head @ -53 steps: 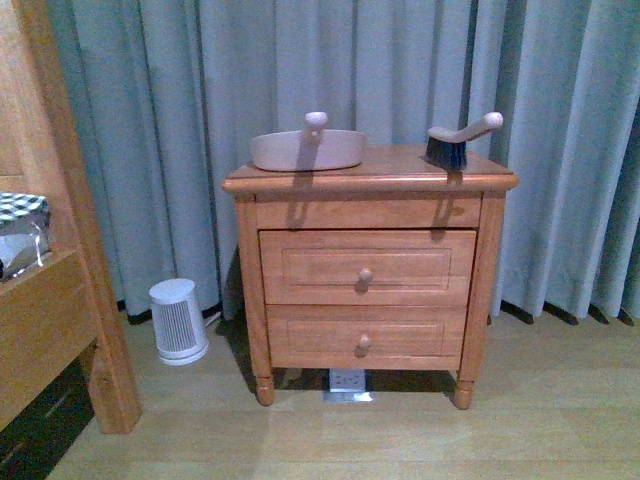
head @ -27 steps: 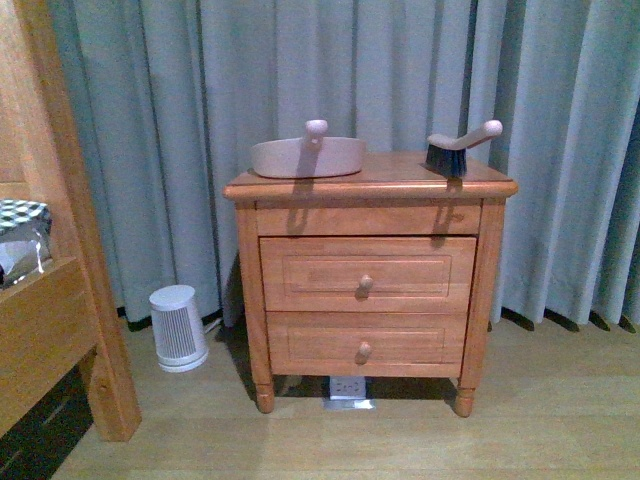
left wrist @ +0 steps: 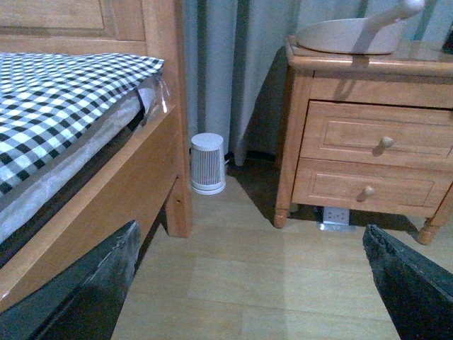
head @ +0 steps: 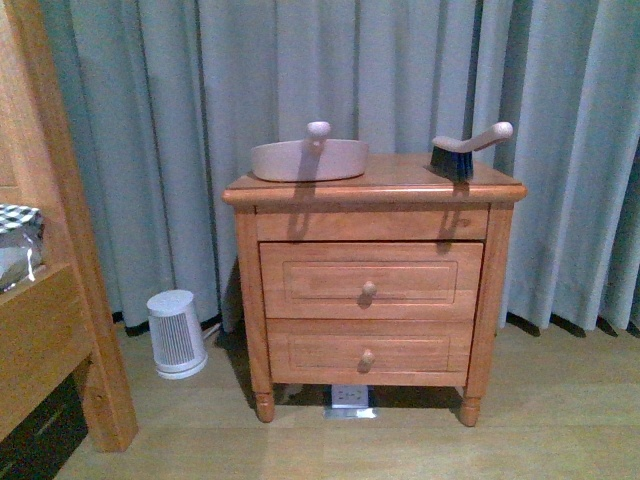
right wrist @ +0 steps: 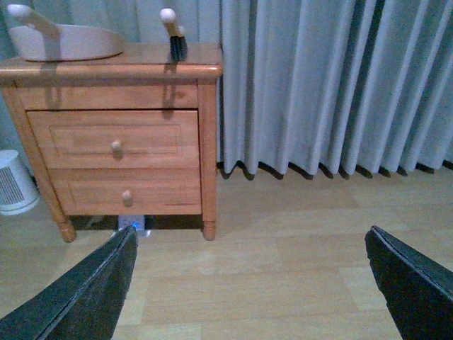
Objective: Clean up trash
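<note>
The crumpled white tissue wad is not in view in any frame. A beige dustpan (head: pixel 308 158) and a hand brush (head: pixel 462 150) with dark bristles rest on top of a wooden nightstand (head: pixel 372 285). The dustpan also shows in the left wrist view (left wrist: pixel 350 34) and the right wrist view (right wrist: pixel 64 40), the brush in the right wrist view (right wrist: pixel 173 35). My left gripper (left wrist: pixel 251 283) is open and empty above bare wooden floor. My right gripper (right wrist: pixel 251 283) is open and empty above the floor, right of the nightstand. Neither arm shows in the front view.
A wooden bed frame (head: pixel 50 330) with a black-and-white checked cover (left wrist: pixel 56 106) stands at the left. A small white ribbed canister (head: pixel 177 333) sits on the floor between bed and nightstand. A power strip (head: pixel 349 398) lies under the nightstand. Grey curtains (head: pixel 400 70) hang behind.
The front view has shifted: the nightstand now sits slightly lower and further right in the frame, and less of the bed shows. Dustpan and brush keep their places on it.
</note>
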Tool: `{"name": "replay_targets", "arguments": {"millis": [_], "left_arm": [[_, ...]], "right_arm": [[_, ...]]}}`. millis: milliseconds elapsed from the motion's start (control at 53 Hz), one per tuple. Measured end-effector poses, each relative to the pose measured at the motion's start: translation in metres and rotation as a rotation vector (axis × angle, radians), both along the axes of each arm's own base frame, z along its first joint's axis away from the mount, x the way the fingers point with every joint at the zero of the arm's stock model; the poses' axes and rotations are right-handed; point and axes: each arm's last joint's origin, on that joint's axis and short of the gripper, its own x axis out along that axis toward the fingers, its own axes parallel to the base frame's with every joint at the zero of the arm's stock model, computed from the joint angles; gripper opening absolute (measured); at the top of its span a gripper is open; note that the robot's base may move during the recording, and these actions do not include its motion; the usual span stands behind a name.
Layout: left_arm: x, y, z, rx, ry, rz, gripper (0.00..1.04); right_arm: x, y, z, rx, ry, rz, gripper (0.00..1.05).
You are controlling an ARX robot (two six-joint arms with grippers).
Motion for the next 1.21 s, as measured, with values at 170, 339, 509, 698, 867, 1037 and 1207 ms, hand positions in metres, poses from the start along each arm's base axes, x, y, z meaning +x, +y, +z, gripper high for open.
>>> {"name": "replay_targets", "arguments": {"millis": [170, 339, 509, 698, 867, 1037, 1207], "left_arm": [[0.0000, 0.0000, 0.0000, 0.000, 0.000, 0.000, 0.97], [0.0000, 0.0000, 0.0000, 0.000, 0.000, 0.000, 0.97], [0.0000, 0.0000, 0.0000, 0.000, 0.000, 0.000, 0.97], [0.0000, 0.0000, 0.0000, 0.000, 0.000, 0.000, 0.97], [0.0000, 0.0000, 0.0000, 0.000, 0.000, 0.000, 0.97], [0.0000, 0.0000, 0.0000, 0.000, 0.000, 0.000, 0.97], [0.0000, 0.0000, 0.0000, 0.000, 0.000, 0.000, 0.97]], "right_arm": [[0.0000, 0.0000, 0.0000, 0.000, 0.000, 0.000, 0.97], [0.0000, 0.0000, 0.0000, 0.000, 0.000, 0.000, 0.97], [0.0000, 0.0000, 0.0000, 0.000, 0.000, 0.000, 0.97], [0.0000, 0.0000, 0.0000, 0.000, 0.000, 0.000, 0.97], [0.0000, -0.0001, 0.0000, 0.000, 0.000, -0.003, 0.97], [0.0000, -0.0001, 0.0000, 0.000, 0.000, -0.003, 0.97], [0.0000, -0.0001, 0.0000, 0.000, 0.000, -0.003, 0.97]]}}
